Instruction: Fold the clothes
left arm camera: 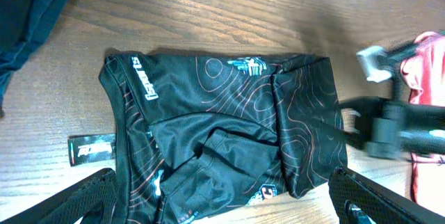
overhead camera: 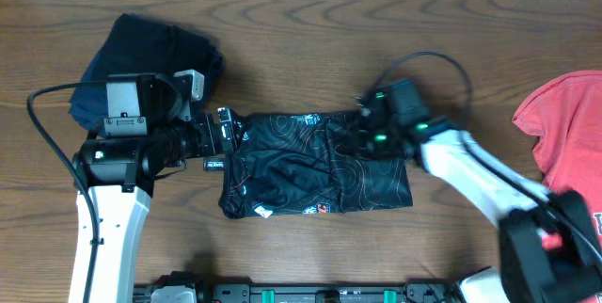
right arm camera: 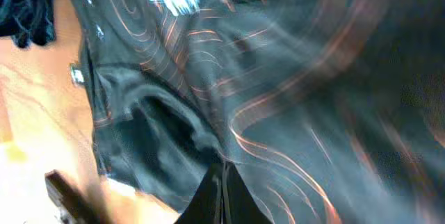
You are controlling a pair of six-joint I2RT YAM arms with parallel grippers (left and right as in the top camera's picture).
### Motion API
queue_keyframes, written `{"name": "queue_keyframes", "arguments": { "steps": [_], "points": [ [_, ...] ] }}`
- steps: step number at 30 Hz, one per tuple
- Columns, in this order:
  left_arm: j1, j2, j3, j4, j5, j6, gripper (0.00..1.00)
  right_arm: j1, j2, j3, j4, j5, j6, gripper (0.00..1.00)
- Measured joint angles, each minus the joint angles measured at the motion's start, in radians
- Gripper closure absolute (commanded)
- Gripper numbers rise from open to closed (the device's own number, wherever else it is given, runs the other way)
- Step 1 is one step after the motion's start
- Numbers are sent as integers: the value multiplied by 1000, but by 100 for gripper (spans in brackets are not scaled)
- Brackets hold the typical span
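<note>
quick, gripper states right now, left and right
Left gripper: open, holding nothing.
Right gripper: shut, at the black jersey; too blurred to tell if fabric is pinched.

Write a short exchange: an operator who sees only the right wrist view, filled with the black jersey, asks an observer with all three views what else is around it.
Operator: My picture is almost all blurred black cloth. Is there any other clothing on the table?
Observer: Yes. A red T-shirt lies at the right edge of the table, apart from the jersey.
Operator: And where is the left hand?
Observer: The left hand is at the jersey's left end. Its own wrist view shows its fingers spread wide open, gripping nothing.
</note>
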Motion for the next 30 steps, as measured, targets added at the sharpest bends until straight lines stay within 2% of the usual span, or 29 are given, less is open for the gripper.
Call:
{"name": "queue_keyframes", "arguments": {
  "steps": [3, 5, 17, 25, 30],
  "points": [
    [0, 0, 0, -2, 0, 0, 2, -21, -53, 6, -177, 20, -76, 96],
    [0, 0, 0, -9, 0, 0, 2, -12, -52, 2, -225, 39, -114, 98],
    [0, 0, 0, -130, 0, 3, 2, 157, 119, -33, -190, 46, -150, 99],
    [0, 1, -41, -148, -15, 3, 2, 156, 97, -1, -185, -136, -304, 97],
    [0, 43, -142, -100, -33, 3, 2, 105, -36, 45, -197, -104, -336, 94]
  ]
}}
